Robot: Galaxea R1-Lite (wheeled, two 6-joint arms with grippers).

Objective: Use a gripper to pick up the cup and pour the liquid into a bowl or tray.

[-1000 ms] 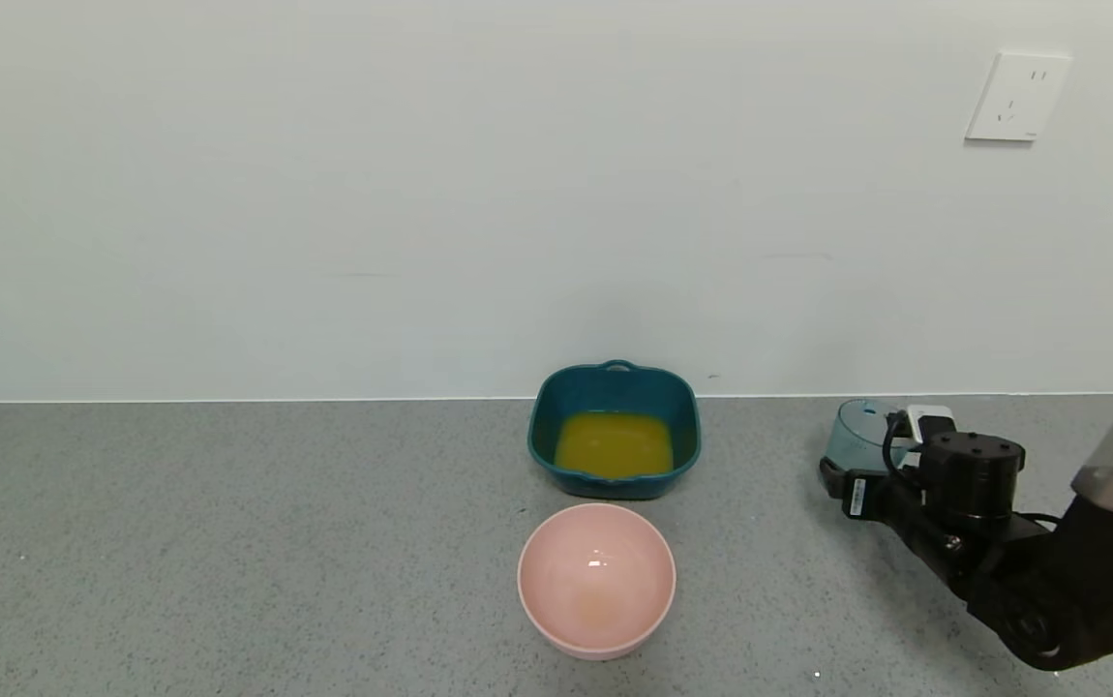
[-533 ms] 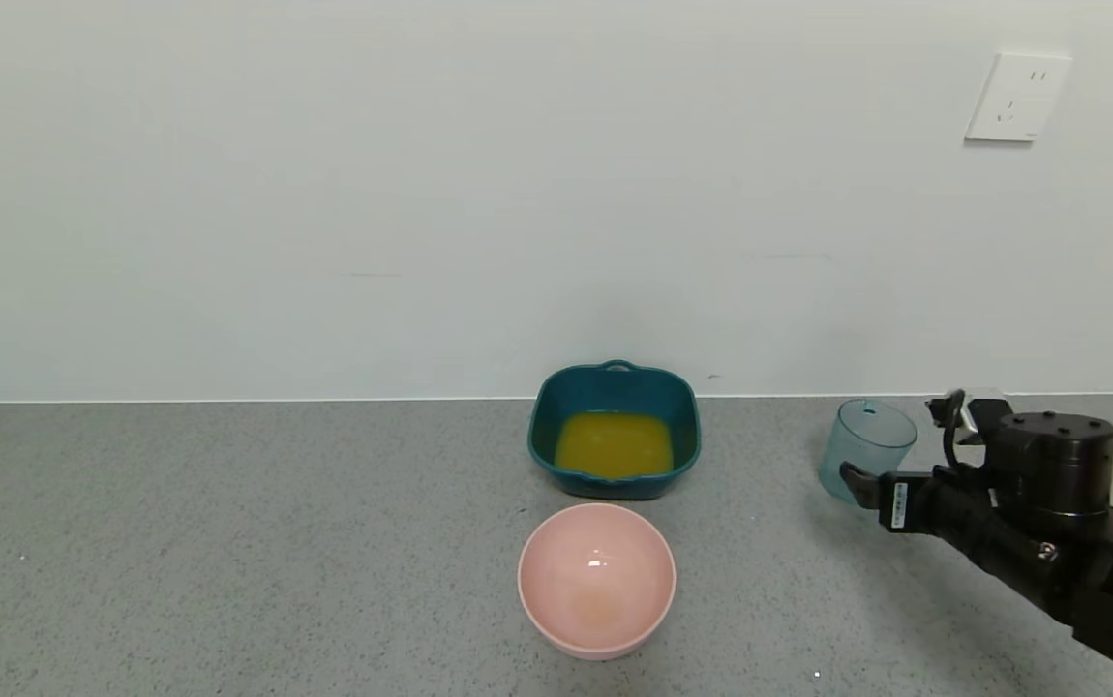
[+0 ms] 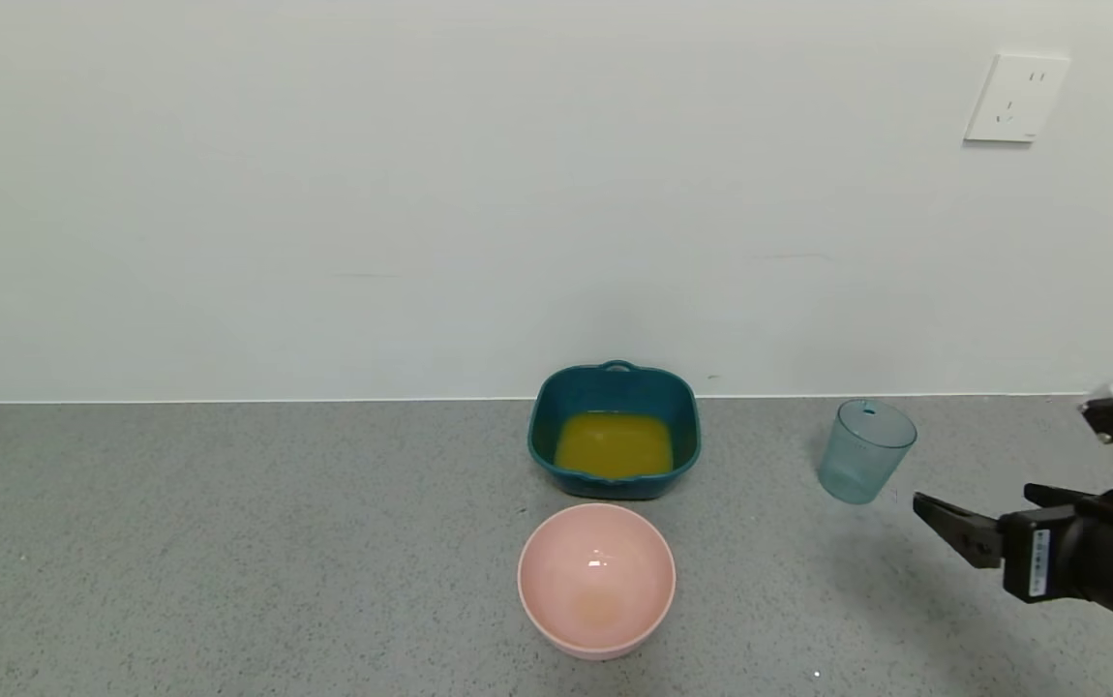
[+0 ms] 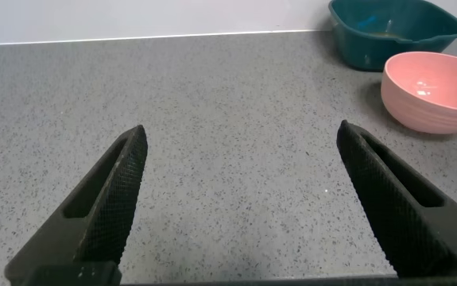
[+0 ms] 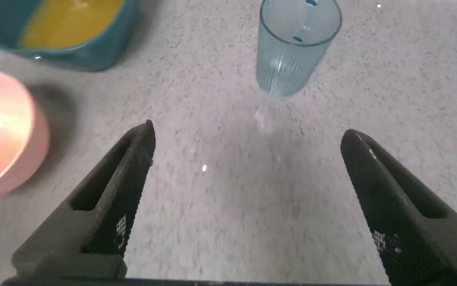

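The cup (image 3: 864,451) stands upright and empty on the grey counter, right of the teal dish (image 3: 547,447); it also shows in the right wrist view (image 5: 296,46). The orange-yellow liquid (image 3: 614,444) lies in the teal dish, whose loop handle faces the wall. My right gripper (image 3: 977,518) is open and empty, near the right edge, to the right of the cup and nearer to me, apart from it; its jaws are wide in the right wrist view (image 5: 248,139). My left gripper (image 4: 240,135) is open and empty over bare counter, out of the head view.
A round pink bowl (image 3: 596,578) stands in front of the teal dish, with a faint orange trace inside. The white wall runs close behind the dish and the cup. A wall socket (image 3: 1016,96) is at the upper right.
My right gripper has let go of the cup and drawn back to the right and towards me. The cup stays standing where it was set down.
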